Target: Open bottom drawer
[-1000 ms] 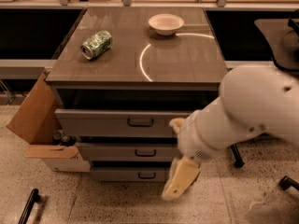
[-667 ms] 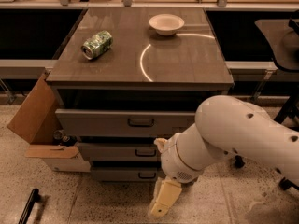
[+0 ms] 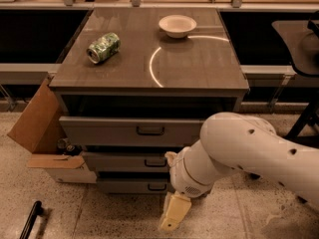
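The grey cabinet [image 3: 149,68] has three drawers, all closed. The bottom drawer [image 3: 124,185] is the lowest slim grey front, with a small dark loop handle [image 3: 157,187]. Above it are the middle drawer [image 3: 119,162] and the tall top drawer [image 3: 109,131]. My white arm [image 3: 249,153] reaches in from the right. My gripper [image 3: 174,214] hangs cream-coloured, pointing down at the floor, just below and right of the bottom drawer's handle. It is in front of the drawer and holds nothing that I can see. The arm hides the right parts of the lower two drawers.
A green can [image 3: 103,47] lies on the cabinet top, and a white bowl [image 3: 177,25] stands there. An open cardboard box [image 3: 37,128] sits at the cabinet's left. A dark chair base [image 3: 304,118] is at the right. A black bar [image 3: 30,220] lies on the floor at the left.
My arm has swung left and down. The gripper has moved from the right of the drawers to a spot lower and further left, below the bottom drawer's handle.
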`<state>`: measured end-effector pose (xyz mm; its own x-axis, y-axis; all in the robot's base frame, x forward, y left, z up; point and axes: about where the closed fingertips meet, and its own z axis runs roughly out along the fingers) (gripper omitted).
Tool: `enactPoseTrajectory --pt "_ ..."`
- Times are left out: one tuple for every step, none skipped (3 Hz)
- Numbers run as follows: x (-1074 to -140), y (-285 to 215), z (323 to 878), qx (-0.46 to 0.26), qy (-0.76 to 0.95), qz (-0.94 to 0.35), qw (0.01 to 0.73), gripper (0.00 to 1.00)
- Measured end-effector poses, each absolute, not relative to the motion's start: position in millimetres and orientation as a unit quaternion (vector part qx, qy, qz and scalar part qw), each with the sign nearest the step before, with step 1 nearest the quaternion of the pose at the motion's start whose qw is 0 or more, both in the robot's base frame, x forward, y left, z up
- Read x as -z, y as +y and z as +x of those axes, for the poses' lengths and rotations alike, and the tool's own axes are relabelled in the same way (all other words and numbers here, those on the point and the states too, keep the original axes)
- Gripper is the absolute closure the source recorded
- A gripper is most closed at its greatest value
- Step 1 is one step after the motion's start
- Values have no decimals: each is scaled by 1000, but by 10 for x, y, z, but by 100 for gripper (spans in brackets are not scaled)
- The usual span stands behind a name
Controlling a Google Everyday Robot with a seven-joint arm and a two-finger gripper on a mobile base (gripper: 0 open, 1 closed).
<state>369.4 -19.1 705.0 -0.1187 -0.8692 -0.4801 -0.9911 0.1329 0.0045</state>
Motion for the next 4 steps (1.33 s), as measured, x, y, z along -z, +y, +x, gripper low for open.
enactPoseTrajectory --pt "-6398 -294 3798 -153 730 -646 161 0" --pt "-5709 -476 3883 -157 733 -646 143 0" --pt "-5096 -650 3937 -171 740 -637 131 0" --pt "-4910 -659 3876 -185 742 -633 121 0"
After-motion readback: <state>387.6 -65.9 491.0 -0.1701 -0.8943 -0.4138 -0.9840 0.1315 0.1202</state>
